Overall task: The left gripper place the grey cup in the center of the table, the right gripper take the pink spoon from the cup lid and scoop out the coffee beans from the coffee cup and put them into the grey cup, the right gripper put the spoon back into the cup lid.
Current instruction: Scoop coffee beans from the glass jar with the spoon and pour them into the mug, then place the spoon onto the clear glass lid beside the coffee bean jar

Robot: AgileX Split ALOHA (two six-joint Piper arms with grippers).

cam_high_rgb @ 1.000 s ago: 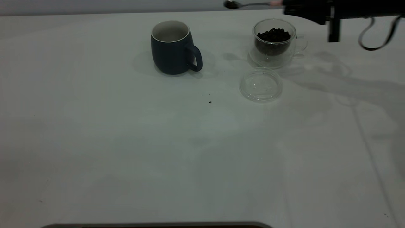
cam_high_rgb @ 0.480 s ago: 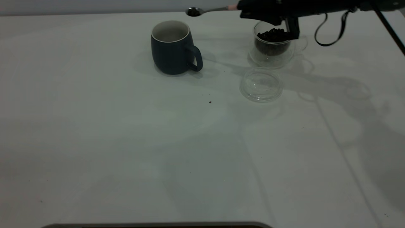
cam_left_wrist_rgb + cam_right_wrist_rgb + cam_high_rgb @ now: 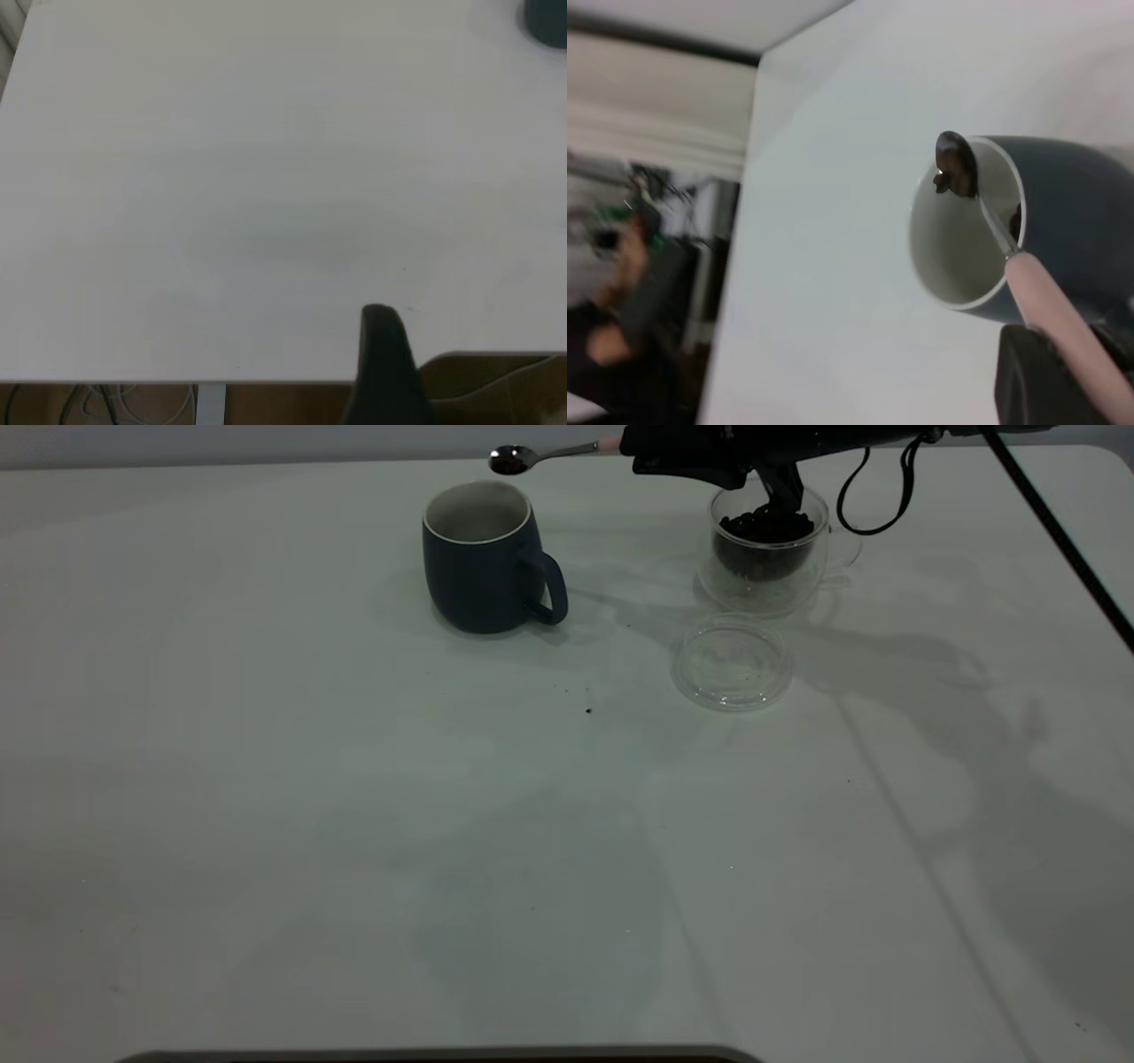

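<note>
Tabletop: pink spoon has advanced over grey cup.

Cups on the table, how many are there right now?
2. The grey cup stands toward the table's far middle; the coffee cup, holding coffee beans, stands to its right, behind the cup lid. None seems hidden.

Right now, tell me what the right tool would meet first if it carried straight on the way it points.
Probably nothing: the right tool, holding the pink spoon, points across above the grey cup. Past that, free as far as visible; depth unclear.
</note>
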